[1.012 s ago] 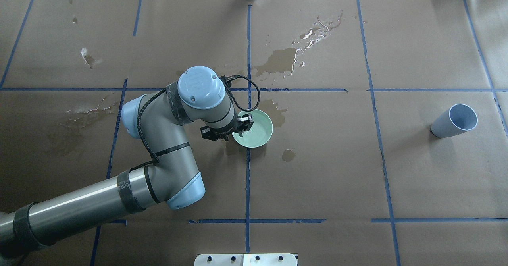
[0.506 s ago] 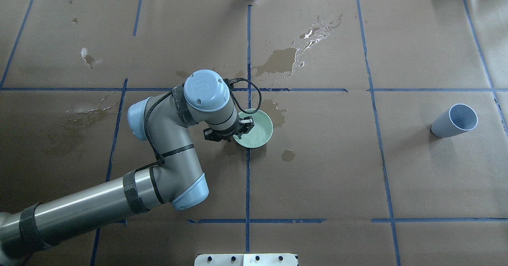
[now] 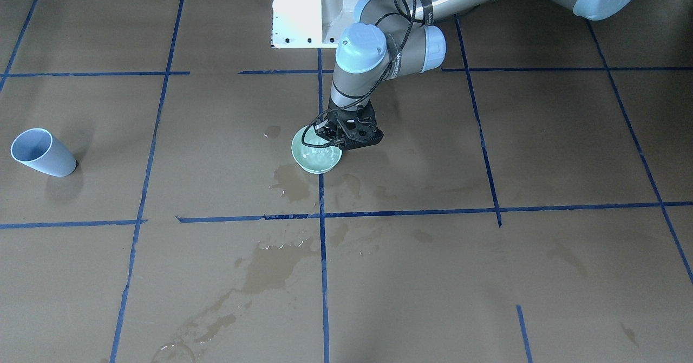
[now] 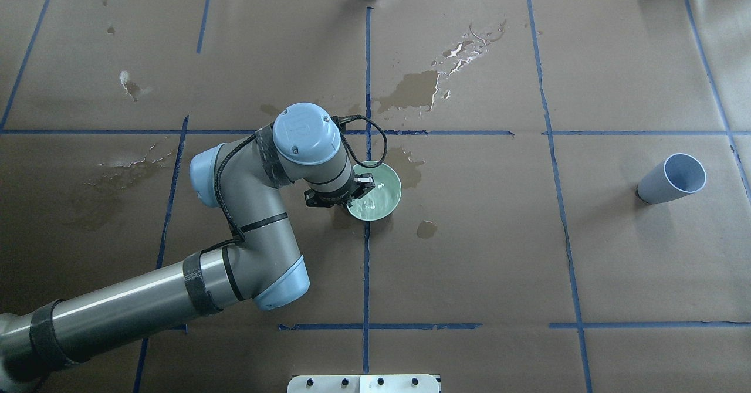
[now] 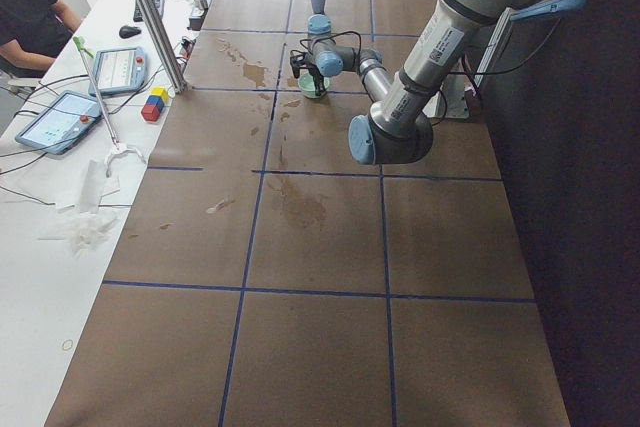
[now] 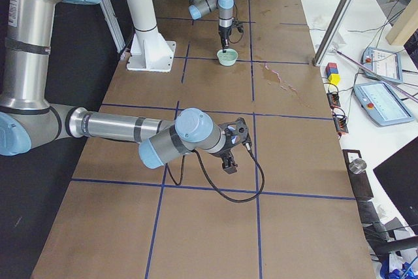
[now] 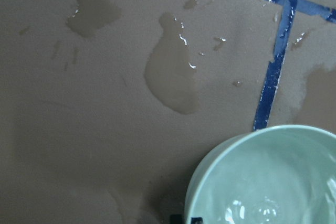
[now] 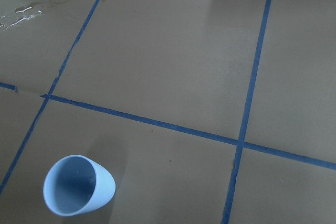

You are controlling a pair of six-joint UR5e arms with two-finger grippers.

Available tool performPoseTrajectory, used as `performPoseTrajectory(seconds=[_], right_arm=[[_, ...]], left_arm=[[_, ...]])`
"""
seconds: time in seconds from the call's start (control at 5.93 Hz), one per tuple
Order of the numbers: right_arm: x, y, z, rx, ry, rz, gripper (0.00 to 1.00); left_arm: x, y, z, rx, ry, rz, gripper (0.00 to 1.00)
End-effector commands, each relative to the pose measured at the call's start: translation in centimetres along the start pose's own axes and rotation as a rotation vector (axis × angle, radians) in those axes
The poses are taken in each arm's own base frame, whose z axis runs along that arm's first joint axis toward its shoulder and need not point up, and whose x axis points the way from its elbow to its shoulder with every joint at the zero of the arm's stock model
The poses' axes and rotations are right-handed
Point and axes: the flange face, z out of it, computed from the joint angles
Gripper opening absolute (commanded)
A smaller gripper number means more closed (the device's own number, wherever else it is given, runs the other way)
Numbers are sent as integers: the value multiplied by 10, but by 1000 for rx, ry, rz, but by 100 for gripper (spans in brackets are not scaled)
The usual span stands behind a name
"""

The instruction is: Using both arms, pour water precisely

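Spill-blotched brown counter (image 4: 616, 252) carries the green bowl (image 4: 381, 196) holding the water (image 7: 262, 203). My left tool (image 3: 341, 142) seems pinched on its left rim; my right tool (image 6: 230, 161) is spread wide, empty. Grasping step; next needs a level lift toward the blue cup (image 4: 672, 179), far right of the bowl.

Brown table (image 4: 616, 252), blue tape grid (image 4: 366, 264), white side bench (image 5: 40, 297), tablets (image 5: 55, 119)
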Motion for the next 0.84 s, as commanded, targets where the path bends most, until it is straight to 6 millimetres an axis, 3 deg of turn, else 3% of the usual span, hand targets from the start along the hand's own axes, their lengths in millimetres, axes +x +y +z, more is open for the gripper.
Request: performPoseTrajectory(seconds=[0.0,0.17,0.34,0.67], right_arm=[[3,7,-10,18,11,9,100],[0,10,-13,21,11,7,100],[-2,11,-14,20,10,5,100],[-2,12,-15,22,13,5,100]], left_arm=[[-3,-2,-6,3,7,-3,1],[-21,-2,-11,6,13,-3,0],[-49,2,-30,9,39,2,0],[-75,-2,-46,17,58,14,0]])
